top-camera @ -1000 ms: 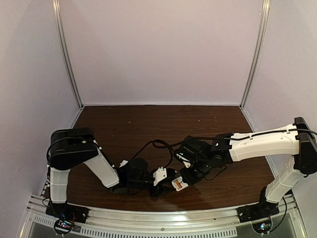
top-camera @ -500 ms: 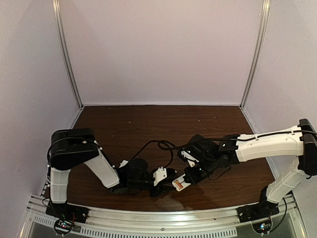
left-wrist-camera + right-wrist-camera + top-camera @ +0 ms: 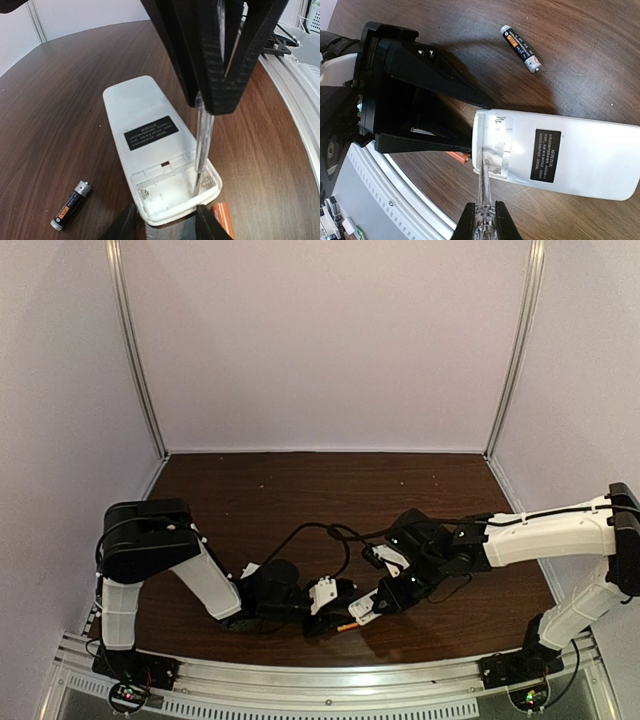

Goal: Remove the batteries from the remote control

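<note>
**Bay looks empty, 2 cells out**

The remote control lies back-up on the table, its near end clamped by the left gripper. The right gripper, closed on a clear-shafted tool, rests the tip in the open battery bay (only a spring shows). 1 dark battery lies apart and 1 orange battery just beside the clamped end. Best lift the tool straight out, clamp steady, nudging neither cell.
</note>
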You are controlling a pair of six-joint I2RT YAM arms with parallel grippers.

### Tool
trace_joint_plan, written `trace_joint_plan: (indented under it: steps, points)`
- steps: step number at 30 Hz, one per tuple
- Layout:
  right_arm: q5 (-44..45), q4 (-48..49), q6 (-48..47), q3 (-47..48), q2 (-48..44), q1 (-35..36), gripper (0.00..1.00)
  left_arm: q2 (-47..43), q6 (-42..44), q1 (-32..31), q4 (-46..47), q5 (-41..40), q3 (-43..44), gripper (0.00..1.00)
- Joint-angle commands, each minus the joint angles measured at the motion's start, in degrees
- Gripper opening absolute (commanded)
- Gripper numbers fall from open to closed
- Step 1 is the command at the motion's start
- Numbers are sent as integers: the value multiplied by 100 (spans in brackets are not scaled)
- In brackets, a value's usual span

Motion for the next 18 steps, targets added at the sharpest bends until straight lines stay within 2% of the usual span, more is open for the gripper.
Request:
trace_joint_plan:
  steps: [1, 18]
  points:
    - [-239, 174, -72, -133, -149, -69, 0, 158, -23, -8, 128, -188, 31, 42]
    - [-192, 327, 38, -270, -280, -85, 0, 81, -40, -9, 190, -161, -37, 42]
